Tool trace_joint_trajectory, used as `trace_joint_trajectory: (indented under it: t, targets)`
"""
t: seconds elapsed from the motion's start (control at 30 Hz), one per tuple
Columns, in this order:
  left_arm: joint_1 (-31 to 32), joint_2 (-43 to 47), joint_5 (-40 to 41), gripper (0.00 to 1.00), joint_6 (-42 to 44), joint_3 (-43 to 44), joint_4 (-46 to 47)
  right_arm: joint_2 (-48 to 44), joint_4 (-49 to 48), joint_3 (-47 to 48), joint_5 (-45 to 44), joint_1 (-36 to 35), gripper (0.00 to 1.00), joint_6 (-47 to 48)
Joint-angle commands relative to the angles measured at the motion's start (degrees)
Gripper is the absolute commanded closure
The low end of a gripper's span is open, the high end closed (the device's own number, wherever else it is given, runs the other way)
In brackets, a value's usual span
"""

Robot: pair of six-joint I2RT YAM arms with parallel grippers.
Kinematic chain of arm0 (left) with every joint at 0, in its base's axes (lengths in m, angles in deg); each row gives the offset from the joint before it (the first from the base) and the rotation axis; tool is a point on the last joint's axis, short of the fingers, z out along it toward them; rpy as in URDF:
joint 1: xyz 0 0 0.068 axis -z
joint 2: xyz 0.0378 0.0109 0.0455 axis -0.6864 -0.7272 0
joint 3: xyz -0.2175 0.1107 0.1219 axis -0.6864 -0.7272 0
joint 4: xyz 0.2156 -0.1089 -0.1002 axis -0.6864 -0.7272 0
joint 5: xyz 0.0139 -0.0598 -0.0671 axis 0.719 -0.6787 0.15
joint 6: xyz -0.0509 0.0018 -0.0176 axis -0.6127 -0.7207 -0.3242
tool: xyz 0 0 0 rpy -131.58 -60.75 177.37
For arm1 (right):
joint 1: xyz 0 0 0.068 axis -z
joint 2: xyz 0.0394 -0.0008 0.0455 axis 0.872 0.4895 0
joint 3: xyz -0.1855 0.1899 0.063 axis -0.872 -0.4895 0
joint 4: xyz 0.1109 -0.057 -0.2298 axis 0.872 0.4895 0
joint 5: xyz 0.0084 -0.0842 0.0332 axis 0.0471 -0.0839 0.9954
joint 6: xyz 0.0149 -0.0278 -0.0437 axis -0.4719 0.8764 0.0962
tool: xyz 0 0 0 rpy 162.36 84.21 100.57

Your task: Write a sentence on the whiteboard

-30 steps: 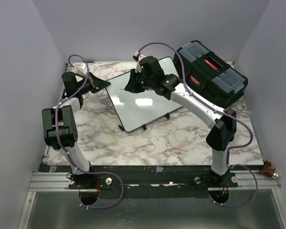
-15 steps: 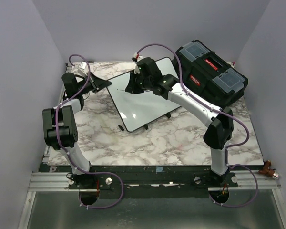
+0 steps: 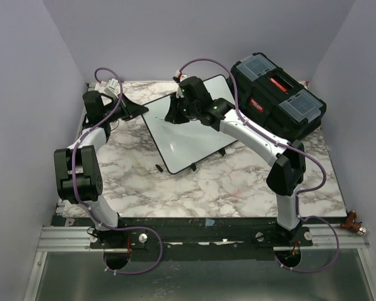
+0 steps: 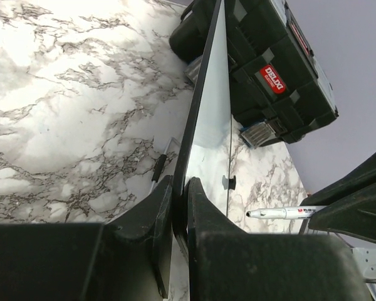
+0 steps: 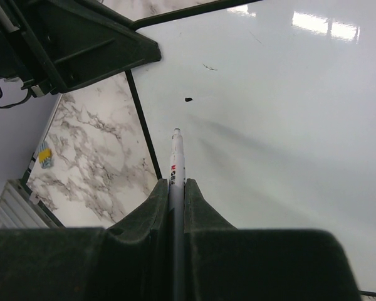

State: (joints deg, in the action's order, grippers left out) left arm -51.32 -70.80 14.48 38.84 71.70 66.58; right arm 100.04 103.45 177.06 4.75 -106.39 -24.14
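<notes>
Seen from above, the whiteboard [image 3: 194,135] stands at a slant on the marble surface [image 3: 194,188], just beside the black toolbox [image 3: 279,94]. The left gripper [image 3: 136,110] reaches from a raised, bent arm to the board's far-left corner, while the right arm stretches across so that the right gripper [image 3: 174,115] hangs over the board's upper left. The left wrist view shows the left gripper [image 4: 178,185] with its jaws pinching the black frame of the whiteboard [image 4: 216,113] edge-on, steadying it. The right wrist view shows the right gripper [image 5: 174,185] with its jaws pressed on a white marker [image 5: 175,163], tip pointing forward and close over the whiteboard [image 5: 269,125] near its left edge; contact cannot be told. Only a small black mark [image 5: 188,99] and a faint stroke show, so writing the sentence looks barely begun. The next move calls for light, even tip pressure and a firmly held board.
</notes>
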Motion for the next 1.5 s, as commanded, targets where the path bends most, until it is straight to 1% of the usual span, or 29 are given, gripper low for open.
trace_joint_trajectory:
  t: [0.0, 0.1, 0.2, 0.27, 0.4, 0.6, 0.7, 1.07, 1.47]
  targets:
    - [1.9, 1.0, -0.7, 1.0, 9.0, -2.0, -2.1, -1.5, -1.1, -0.9, -1.8, -0.3, 0.99, 0.9]
    - [2.0, 1.5, -1.5, 1.0, 10.0, -2.4, -2.1, -1.4, -1.5, -0.7, -1.6, -0.3, 0.99, 0.9]
    - [2.0, 2.9, -2.0, 1.0, 10.6, -4.5, 1.1, -1.0, -1.5, 0.1, -1.7, -0.3, 0.99, 0.7]
    - [2.0, 4.2, -0.6, 1.0, 11.5, -5.8, 1.9, -0.7, -1.4, 0.5, -2.1, -0.4, 0.99, 0.6]
    - [2.0, 6.5, 2.5, 1.0, 15.9, -7.4, 0.6, 0.2, -0.7, 2.0, -3.4, -1.0, 0.99, 0.6]
    - [2.4, 8.8, 4.6, 1.0, 18.5, -8.8, 0.5, 2.2, 1.6, 6.1, -10.3, -3.8, 0.99, 2.0]
    - [2.6, 9.1, 4.9, 1.0, 19.1, -8.7, -0.1, 2.2, 1.8, 6.6, -13.0, -4.7, 0.99, 2.5]
    - [2.7, 10.0, 5.2, 1.0, 20.4, -7.8, -2.6, 3.2, 3.2, 6.3, -18.3, -5.9, 0.99, 2.6]
    - [2.7, 10.5, 5.1, 1.0, 20.6, -7.5, -3.3, 6.2, 3.5, 8.6, -16.6, -6.0, 0.99, 2.7]
